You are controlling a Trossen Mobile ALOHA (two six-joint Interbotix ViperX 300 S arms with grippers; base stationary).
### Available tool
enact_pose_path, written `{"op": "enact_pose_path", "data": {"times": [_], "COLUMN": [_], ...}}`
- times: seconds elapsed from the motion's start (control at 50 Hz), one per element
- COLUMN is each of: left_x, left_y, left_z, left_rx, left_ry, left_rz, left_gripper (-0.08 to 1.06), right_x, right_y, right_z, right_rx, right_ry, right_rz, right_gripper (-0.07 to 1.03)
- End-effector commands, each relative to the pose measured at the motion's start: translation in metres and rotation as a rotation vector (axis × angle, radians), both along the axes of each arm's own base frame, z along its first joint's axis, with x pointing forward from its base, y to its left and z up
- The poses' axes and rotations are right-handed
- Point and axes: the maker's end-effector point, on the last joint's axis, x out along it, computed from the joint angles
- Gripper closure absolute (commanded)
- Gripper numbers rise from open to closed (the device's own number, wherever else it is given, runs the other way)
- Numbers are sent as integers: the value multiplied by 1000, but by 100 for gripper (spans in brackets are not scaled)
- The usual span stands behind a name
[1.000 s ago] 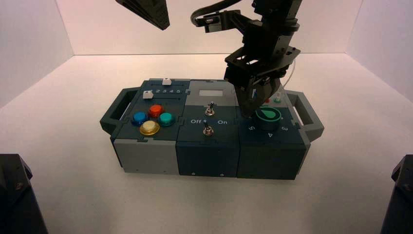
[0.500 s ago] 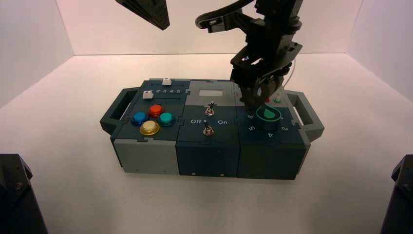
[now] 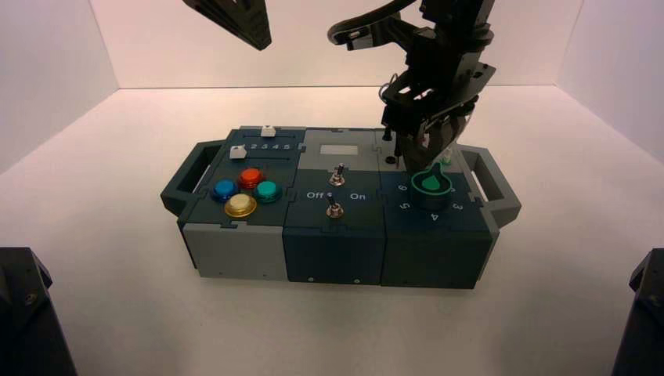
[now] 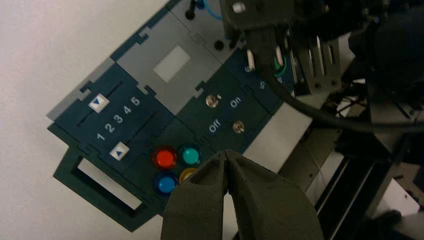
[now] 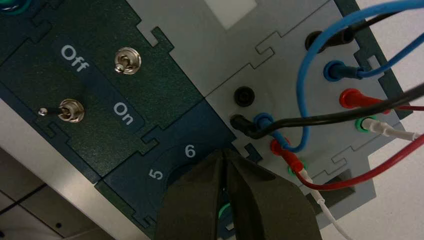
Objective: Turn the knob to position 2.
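Rotary dial knob [image 3: 431, 184] at right tool's [image 3: 418, 167] five o'clock, tool closed, empty; left tool [image 3: 261, 44] idle, closed, well off at knob's ten o'clock.

On the box [image 3: 333, 251], the push buttons [image 3: 246, 191] are grouped at the near left, with two sliders [image 3: 238, 152] set behind them. Two toggle switches [image 3: 335, 210] are placed in the middle section, one behind the other, between the words "Off" [image 3: 315, 196] and "On" [image 3: 357, 197]. The knob [image 3: 431, 185] is mounted to their right, and wires [image 5: 350, 120] are plugged in behind it.
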Motion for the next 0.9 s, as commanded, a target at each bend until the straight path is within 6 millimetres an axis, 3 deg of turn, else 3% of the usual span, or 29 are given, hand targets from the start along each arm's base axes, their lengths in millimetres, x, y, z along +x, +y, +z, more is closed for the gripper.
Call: {"op": "enact_pose_path", "data": {"times": [0.02, 0.64, 0.9], "left_x": [6, 6, 5], "left_y": [-3, -3, -3], "left_z": [13, 13, 13], "left_rx": [-18, -20, -20], "left_ry": [-34, -38, -39], "left_rz": [-12, -18, -20], "left_gripper": [101, 101, 101], "right_x": [5, 3, 9], "right_y": [1, -15, -10], "right_z": [9, 2, 17], "right_rx": [22, 1, 49], "right_ry": [-24, 0, -49], "right_rz": [-16, -60, -72], "right_gripper": [98, 98, 98]}}
